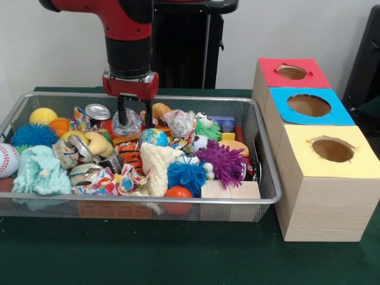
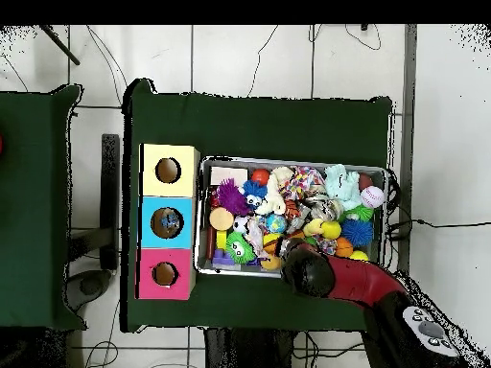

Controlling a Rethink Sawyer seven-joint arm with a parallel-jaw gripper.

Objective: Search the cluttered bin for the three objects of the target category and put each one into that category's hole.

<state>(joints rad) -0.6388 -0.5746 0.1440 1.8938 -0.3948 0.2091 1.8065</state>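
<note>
Front view shows the gripper (image 1: 133, 114) lowered into the far part of the wire basket (image 1: 268, 196), its two fingers spread on either side of a clear plastic bottle (image 1: 127, 124) lying among the clutter. Just left of it stands a silver can (image 1: 97, 111). The basket also holds a yellow ball (image 1: 43, 115), a blue spiky ball (image 1: 32, 135), a purple spiky ball (image 1: 222, 160), a baseball (image 1: 7, 159) and a cream rope toy (image 1: 155, 166). Beside the basket on the green bench (image 1: 148, 255) stand three wooden boxes, topped red (image 1: 270, 72), blue (image 1: 279, 107) and yellow (image 1: 356, 151), each with a round hole.

Overhead view hides the gripper and bottle under the red arm (image 2: 345, 278). It shows the boxes (image 2: 168, 221) in a row against the basket's (image 2: 292, 161) short side, and something lying inside the blue box's hole.
</note>
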